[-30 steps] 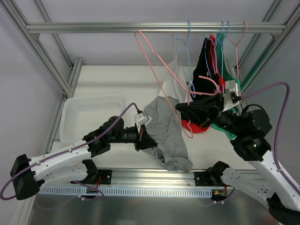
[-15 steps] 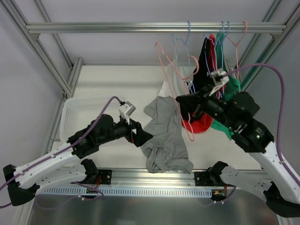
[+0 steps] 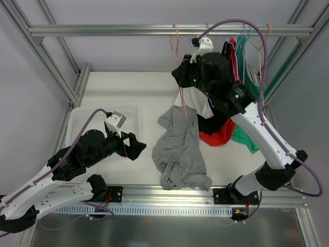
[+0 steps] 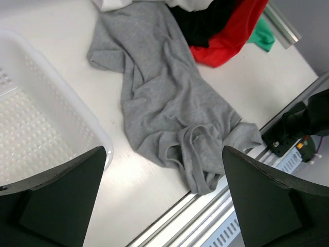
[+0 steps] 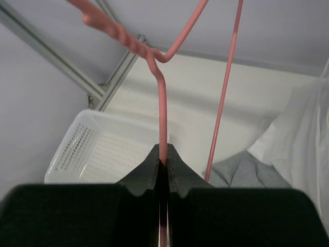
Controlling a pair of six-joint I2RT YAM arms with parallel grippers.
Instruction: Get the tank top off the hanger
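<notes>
High at the far rail (image 3: 103,31), the right gripper (image 5: 163,157) was clamped tight on the wire of a bare pink hanger (image 5: 162,98). Below, the grey tank top (image 3: 180,149) lay crumpled on the white table (image 3: 128,87) toward its near edge, just beside the red and black clothes (image 3: 216,138) hanging to its right. Left of it, the left gripper (image 3: 138,145) hovered with fingers wide apart, near a white basket (image 3: 77,123)

- Robotics lab test cell: an aluminium extrusion frame (image 3: 154,31) passes above the right gripper (image 5: 163,160).
- Bare grey walls (image 3: 31,77) stand around it, with a white table (image 3: 128,87) below.
- Slotted mounting rail (image 3: 169,210) and exposed purple cable (image 3: 234,20).
</notes>
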